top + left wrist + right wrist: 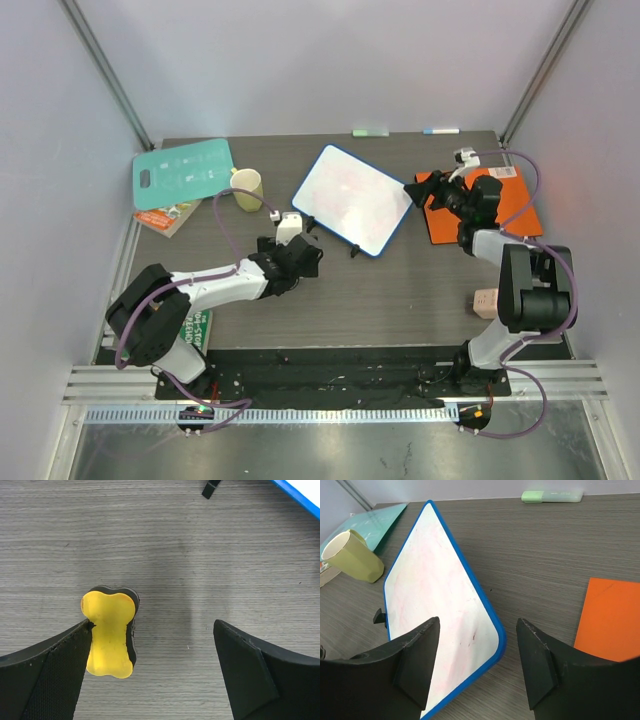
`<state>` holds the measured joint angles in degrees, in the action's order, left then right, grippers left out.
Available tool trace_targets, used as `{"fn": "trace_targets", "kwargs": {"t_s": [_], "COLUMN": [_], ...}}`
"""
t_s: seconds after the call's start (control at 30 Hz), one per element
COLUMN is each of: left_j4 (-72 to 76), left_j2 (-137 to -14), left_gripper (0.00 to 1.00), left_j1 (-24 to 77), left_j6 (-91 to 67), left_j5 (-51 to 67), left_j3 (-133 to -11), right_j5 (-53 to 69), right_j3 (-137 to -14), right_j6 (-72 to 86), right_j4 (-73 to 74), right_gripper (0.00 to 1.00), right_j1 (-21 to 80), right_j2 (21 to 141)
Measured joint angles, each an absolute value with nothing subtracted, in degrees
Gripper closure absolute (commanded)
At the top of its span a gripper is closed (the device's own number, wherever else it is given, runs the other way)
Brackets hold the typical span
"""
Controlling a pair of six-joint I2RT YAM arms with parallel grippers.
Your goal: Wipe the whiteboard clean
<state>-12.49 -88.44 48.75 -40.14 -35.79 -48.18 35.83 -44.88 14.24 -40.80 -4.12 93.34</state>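
Note:
The whiteboard (352, 200) stands tilted on small black feet (355, 250) mid-table, white with a blue frame and faint pink smears (435, 605). My right gripper (415, 190) is open at its right corner; in the right wrist view the board's rounded corner lies between and below the spread jaws (478, 621), touching neither. My left gripper (152, 625) is open just above the table, near the board's lower left edge (305, 495). A yellow bone-shaped eraser (110, 632) with a black underside lies on the table against the left finger (50, 670).
A teal cutting board (183, 172) and a yellow-green cup (247, 189) sit at the back left. An orange folder (480, 205) lies under the right arm. A green marker (551, 496) rests at the far edge, a small beige block (485, 302) near the right base.

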Motion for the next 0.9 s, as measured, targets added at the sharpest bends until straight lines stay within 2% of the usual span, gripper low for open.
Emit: {"fn": "trace_targets", "kwargs": {"t_s": [0.37, 0.57, 0.63, 0.67, 0.7, 0.73, 0.77, 0.9], "left_j4": [-9.3, -7.7, -6.7, -6.1, -5.8, -5.6, -5.4, -4.4], "left_j2": [-90.6, -94.4, -94.1, -93.8, -93.5, -93.0, -92.7, -91.5], "left_gripper": [0.0, 0.0, 0.0, 0.01, 0.01, 0.02, 0.02, 0.01], "left_j1": [48.7, 48.7, 48.4, 47.9, 47.6, 46.9, 46.2, 41.5], "left_j6": [-39.9, -40.7, -40.9, -40.9, -40.9, -40.8, -40.5, -39.6], "left_j5": [-31.0, -29.3, -29.2, -29.0, -28.8, -28.5, -28.2, -27.0], "left_j3": [-48.6, -48.3, -48.0, -47.7, -47.4, -47.1, -46.9, -46.7], "right_j5": [35.4, 33.3, 32.2, 32.2, 32.0, 31.9, 31.6, 29.5], "right_j3": [-44.9, -43.5, -41.2, -39.7, -38.3, -36.8, -35.7, -34.8], "right_j6": [15.2, 13.6, 13.2, 13.1, 13.3, 13.5, 13.6, 14.8], "right_j4": [-39.8, -35.8, -34.5, -34.3, -34.4, -34.4, -34.4, -33.3], "right_gripper": [0.33, 0.37, 0.49, 0.6, 0.83, 0.96, 0.99, 0.99], "right_j1": [-1.6, 8.5, 13.4, 15.7, 17.3, 18.7, 19.7, 23.0], "right_j2": [89.6, 86.1, 82.7, 81.0, 79.5, 78.2, 77.4, 79.3]}}
